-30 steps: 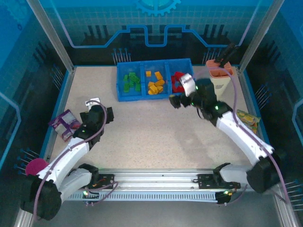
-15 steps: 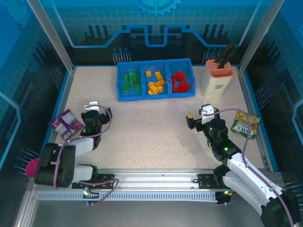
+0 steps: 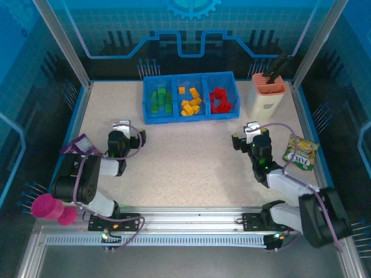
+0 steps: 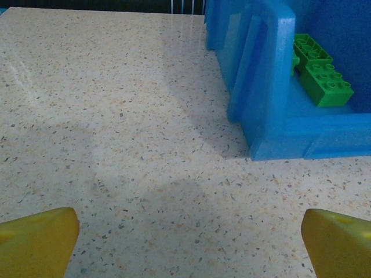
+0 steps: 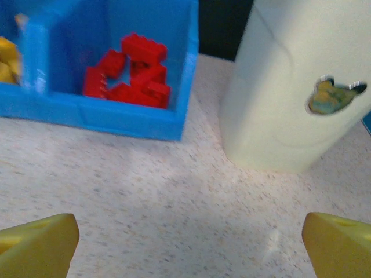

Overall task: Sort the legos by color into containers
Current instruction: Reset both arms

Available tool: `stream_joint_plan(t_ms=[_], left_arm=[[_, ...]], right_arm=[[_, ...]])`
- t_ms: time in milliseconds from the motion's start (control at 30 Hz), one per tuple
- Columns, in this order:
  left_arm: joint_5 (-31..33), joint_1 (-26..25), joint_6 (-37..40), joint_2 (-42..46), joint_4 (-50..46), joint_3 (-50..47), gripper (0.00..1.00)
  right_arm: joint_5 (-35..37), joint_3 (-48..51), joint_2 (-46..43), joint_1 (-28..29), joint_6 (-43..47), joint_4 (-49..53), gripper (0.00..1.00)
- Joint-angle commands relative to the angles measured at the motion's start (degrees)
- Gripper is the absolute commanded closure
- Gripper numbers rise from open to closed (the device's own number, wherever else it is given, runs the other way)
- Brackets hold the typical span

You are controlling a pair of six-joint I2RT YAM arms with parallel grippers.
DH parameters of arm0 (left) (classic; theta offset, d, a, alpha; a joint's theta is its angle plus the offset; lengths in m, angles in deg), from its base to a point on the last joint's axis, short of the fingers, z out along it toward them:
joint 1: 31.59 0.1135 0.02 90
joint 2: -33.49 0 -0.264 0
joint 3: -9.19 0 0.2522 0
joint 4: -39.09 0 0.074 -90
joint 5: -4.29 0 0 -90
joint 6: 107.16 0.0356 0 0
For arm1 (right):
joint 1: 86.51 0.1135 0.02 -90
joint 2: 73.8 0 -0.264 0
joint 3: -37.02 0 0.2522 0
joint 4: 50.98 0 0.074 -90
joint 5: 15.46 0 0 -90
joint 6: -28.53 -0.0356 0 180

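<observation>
1. Top external view: the blue tray (image 3: 174,120) sits at 12 o'clock on the surface (image 3: 185,168); green legos (image 3: 160,100) lie in its 9 o'clock compartment, yellow-orange legos (image 3: 190,104) in the middle one, red legos (image 3: 219,101) in the 3 o'clock one; every brick visible lies inside a compartment.
2. The left tool (image 3: 134,138) is at 9 o'clock and the right tool (image 3: 246,140) at 3 o'clock, both well apart from the tray; each wrist view shows yellow fingertips (image 4: 35,240) spread wide with nothing between them; both are released and empty.
3. Judgement: sorting looks finished, so the step in hand is retraction to rest. Fold each arm toward 6 o'clock slowly; keep the left arm off the purple packet (image 3: 78,145); keep the right arm off the green-yellow packet (image 3: 300,152) and the cream holder (image 3: 266,98).
4. Against one second ago: the right tool was at the red compartment's edge and is now drawn back toward 5 o'clock; the left arm has folded nearer its base; the tray's contents are unchanged.
</observation>
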Motion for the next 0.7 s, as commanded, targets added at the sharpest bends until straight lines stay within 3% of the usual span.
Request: stream_joint_plan(t_ms=[0,67,133,300,467,667], left_arm=[[-1.83,0.57,0.25,-0.02,2.01,0.95,0.01],[-1.81,0.53,0.27,-0.02,2.0,0.96,0.01],[-1.86,0.6,0.27,-0.02,2.01,0.95,0.01],[-1.86,0.57,0.25,-0.02,2.04,0.95,0.01],[-1.86,0.57,0.23,-0.02,2.06,0.96,0.01],[-1.86,0.57,0.25,-0.02,2.07,0.95,0.01]], right_arm=[[-2.01,-0.68,7.28,-2.77,2.55,-11.27,0.0],[-1.67,-1.18,10.66,-3.02,3.13,-15.02,0.0],[-7.65,-1.63,13.16,-5.23,1.19,-16.49,0.0],[-11.75,0.57,20.63,-8.74,-1.65,-27.92,0.0],[-14.48,-3.36,20.12,-9.25,-1.46,-19.02,0.0],[-15.62,-3.34,20.13,-10.25,-2.12,-19.0,0.0]])
